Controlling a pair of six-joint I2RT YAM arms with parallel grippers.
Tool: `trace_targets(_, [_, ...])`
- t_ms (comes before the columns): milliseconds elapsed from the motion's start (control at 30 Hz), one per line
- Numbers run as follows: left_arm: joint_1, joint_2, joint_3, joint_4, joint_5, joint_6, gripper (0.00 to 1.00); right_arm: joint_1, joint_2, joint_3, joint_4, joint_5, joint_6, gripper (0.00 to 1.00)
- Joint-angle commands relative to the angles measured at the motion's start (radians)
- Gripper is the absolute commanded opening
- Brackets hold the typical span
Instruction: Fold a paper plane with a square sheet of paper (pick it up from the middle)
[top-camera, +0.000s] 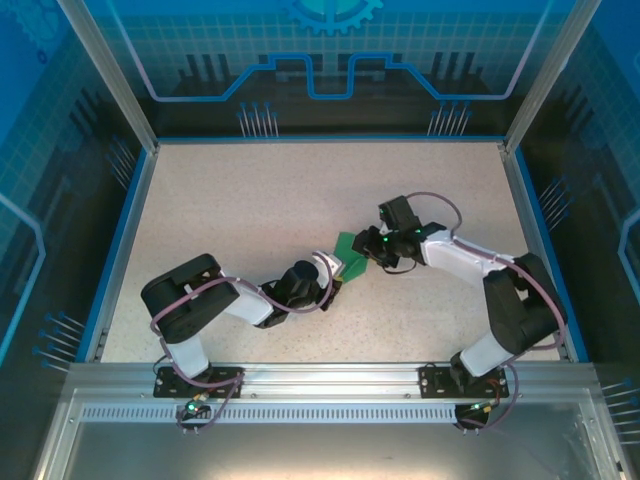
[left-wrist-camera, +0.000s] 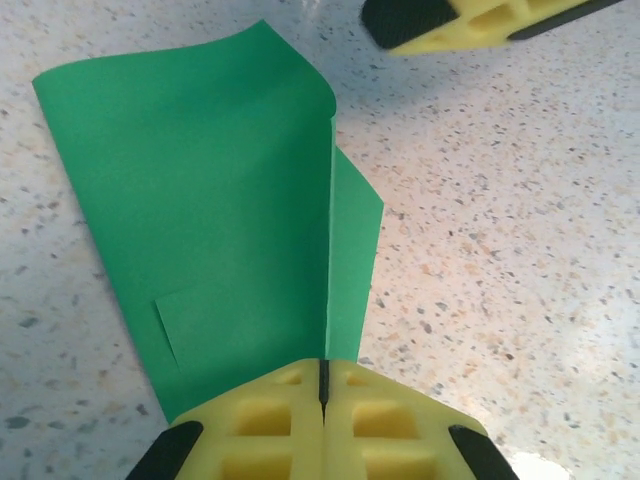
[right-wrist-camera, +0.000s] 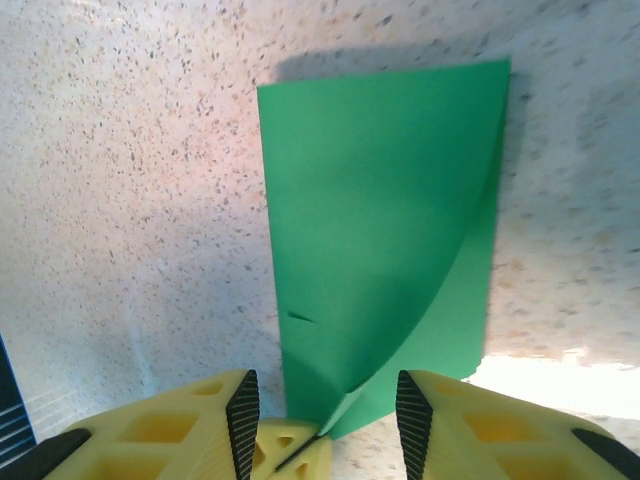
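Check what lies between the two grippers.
The green sheet of paper lies between them in the top view, pinched by the left gripper; the right gripper is open.

Bright even overhead light, soft shadows, white glare low in right wrist view

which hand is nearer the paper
Left. The left hand is shut on the paper at its edge; the right hand is open just off it, not touching.

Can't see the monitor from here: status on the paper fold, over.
Left hand shut on green paper edge. Right hand open over the paper's end. Paper folded over, top flap curling. Nothing blocking.
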Motion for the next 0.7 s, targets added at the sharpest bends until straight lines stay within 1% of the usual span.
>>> trace_targets(0, [0.023, -0.022, -0.001, -0.02, 0.094, -0.115, 0.0, -0.049, -0.052, -0.078, 0.118, -0.081, -0.14, 0.42])
trace_targets(167, [0.069, -0.046, -0.003, -0.02, 0.167, -0.235, 0.0, -0.058, -0.067, -0.138, 0.17, -0.142, -0.196, 0.36])
trace_targets(333, [0.105, -0.045, -0.006, 0.007, 0.228, -0.345, 0.0, -0.054, -0.007, -0.16, 0.254, -0.218, -0.187, 0.29])
trace_targets(467, [0.123, -0.04, -0.012, 0.033, 0.252, -0.416, 0.0, -0.037, 0.055, -0.133, 0.281, -0.236, -0.194, 0.28])
trace_targets(667, [0.135, -0.025, -0.018, 0.054, 0.26, -0.484, 0.0, -0.03, 0.145, -0.096, 0.318, -0.268, -0.186, 0.23])
